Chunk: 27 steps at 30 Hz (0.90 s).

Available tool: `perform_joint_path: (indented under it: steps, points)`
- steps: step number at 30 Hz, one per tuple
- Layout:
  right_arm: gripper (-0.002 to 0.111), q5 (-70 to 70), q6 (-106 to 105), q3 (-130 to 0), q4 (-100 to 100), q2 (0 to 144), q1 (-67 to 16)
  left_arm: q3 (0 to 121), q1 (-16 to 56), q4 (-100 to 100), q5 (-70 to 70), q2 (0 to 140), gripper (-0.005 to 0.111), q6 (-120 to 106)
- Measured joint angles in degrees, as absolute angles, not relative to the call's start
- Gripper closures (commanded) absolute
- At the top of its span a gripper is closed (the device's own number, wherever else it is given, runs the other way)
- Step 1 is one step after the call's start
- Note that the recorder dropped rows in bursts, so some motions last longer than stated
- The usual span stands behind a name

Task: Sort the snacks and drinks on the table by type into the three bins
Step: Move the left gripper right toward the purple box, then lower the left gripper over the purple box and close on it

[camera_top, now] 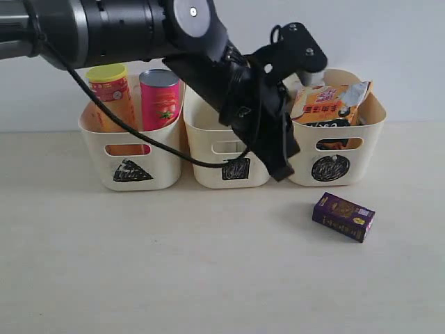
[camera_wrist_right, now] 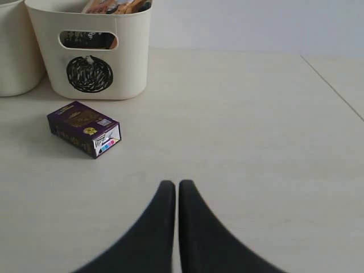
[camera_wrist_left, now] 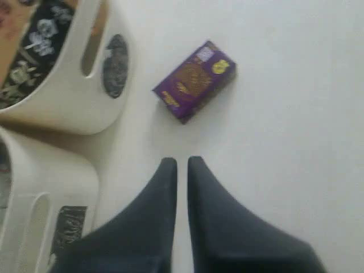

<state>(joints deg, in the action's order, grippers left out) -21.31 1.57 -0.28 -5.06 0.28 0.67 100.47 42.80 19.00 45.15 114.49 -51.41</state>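
The dark purple drink carton (camera_top: 343, 216) (camera_wrist_left: 194, 81) (camera_wrist_right: 83, 128) lies flat on the table in front of the circle bin (camera_top: 368, 132) (camera_wrist_left: 74, 108) (camera_wrist_right: 131, 62). My left gripper (camera_top: 281, 170) (camera_wrist_left: 181, 162) hangs shut and empty before the square bin (camera_top: 201, 163) (camera_wrist_left: 45, 187), a short way from the carton. The yellow-orange tube (camera_top: 111, 90) and pink tube (camera_top: 161, 97) stand in the triangle bin (camera_top: 163, 156). An orange noodle bag (camera_top: 327, 103) tops the circle bin, over a dark printed bag. My right gripper (camera_wrist_right: 175, 185) is shut, low over bare table. The white-and-blue carton is hidden.
The left arm (camera_top: 139, 28) stretches across the top of the exterior view and covers most of the square bin's inside. A white wall stands right behind the three bins. A table seam or edge (camera_wrist_right: 333, 85) runs at the far right of the right wrist view.
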Motion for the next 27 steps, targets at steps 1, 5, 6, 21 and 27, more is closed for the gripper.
perform_joint_path:
  steps: [1,5,6,21,27]
  points:
    - [0.108,-21.31,1.57,-0.28,-5.06,0.28,0.67,101.52,43.37,18.87,47.31,114.81,0.102,-53.0]
    - [0.108,-21.27,1.57,-0.28,-5.06,0.28,0.67,105.16,44.67,18.87,54.2,117.28,0.102,-57.7]
    - [0.108,-21.27,1.57,-0.28,-5.06,0.28,0.67,106.13,44.77,18.87,55.64,118.11,0.102,-58.92]
    - [0.108,-21.27,1.57,-0.28,-5.06,0.28,0.67,122.31,46.21,18.98,69.39,132.11,0.102,-88.65]
    - [0.108,-21.27,1.57,-0.28,-5.06,0.28,0.67,122.65,46.42,22.75,65.28,134.65,0.046,-99.62]
